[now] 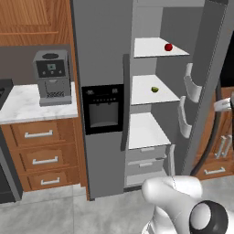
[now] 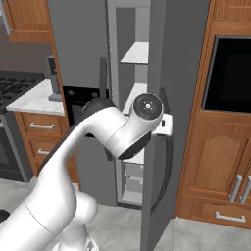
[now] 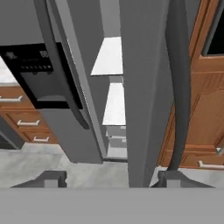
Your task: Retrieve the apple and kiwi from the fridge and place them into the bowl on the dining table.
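Two fruits wait inside the fridge [image 1: 105, 68], whose right-hand door [image 1: 208, 91] stands swung out so the white shelves are exposed. In the left base view the apple [image 1: 168, 47] sits on the top shelf [image 1: 153, 47], toward that shelf's 3 o'clock edge, and the kiwi [image 1: 155, 89] lies on the middle shelf [image 1: 148, 89] just below, a little left of the apple's line. Both rest apart from the shelf walls, which should leave room for fingers to come in on either side.

Out at the opened door, the end effector [image 3: 111, 177] faces the door's grey edge. In the hand view its two dark finger tips [image 3: 52, 177] stand well apart at 6 o'clock with nothing between them, and the door's long dark handle [image 3: 177, 87] runs up at about 1 o'clock, close to the right tip. That placement fits a hand that has let go of the handle with the door wide enough to reach through. In the right base view the white arm [image 2: 98, 142] crosses in front of the shelves toward the door edge.

Neither fruit is picked yet, so retrieval seems to be at its start. Next the hand would likely need to swing round the door edge toward the top shelf.
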Controlling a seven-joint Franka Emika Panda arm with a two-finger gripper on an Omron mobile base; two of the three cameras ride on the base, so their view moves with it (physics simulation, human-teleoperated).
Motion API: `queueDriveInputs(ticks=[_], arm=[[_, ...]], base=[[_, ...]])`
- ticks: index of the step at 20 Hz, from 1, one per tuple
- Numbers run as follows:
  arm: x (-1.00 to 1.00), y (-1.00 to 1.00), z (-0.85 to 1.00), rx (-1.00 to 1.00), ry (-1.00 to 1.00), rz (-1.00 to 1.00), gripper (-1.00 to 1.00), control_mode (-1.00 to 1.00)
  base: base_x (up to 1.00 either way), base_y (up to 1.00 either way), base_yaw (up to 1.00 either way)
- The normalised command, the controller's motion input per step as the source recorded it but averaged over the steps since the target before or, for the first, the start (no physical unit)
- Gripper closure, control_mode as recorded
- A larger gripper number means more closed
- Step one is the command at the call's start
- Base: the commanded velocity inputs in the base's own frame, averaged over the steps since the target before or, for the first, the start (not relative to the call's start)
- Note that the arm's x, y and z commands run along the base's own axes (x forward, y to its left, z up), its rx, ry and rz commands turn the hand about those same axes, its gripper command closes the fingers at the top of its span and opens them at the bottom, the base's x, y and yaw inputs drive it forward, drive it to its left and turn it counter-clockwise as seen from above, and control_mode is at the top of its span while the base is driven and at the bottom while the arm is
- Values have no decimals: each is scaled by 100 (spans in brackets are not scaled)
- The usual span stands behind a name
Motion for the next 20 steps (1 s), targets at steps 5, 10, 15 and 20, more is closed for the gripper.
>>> queueDriveInputs(ticks=[5, 10, 15, 20], arm=[[-35, 77, 28, -18, 6, 3, -100, -100], [13, 86, 19, -28, 22, 0, -100, -100], [46, 28, 28, -33, 27, -1, -100, -100], [71, -5, 30, -28, 36, -6, -100, -100]], base=[[0, 0, 0], [0, 0, 0], [0, 0, 0], [0, 0, 0]])
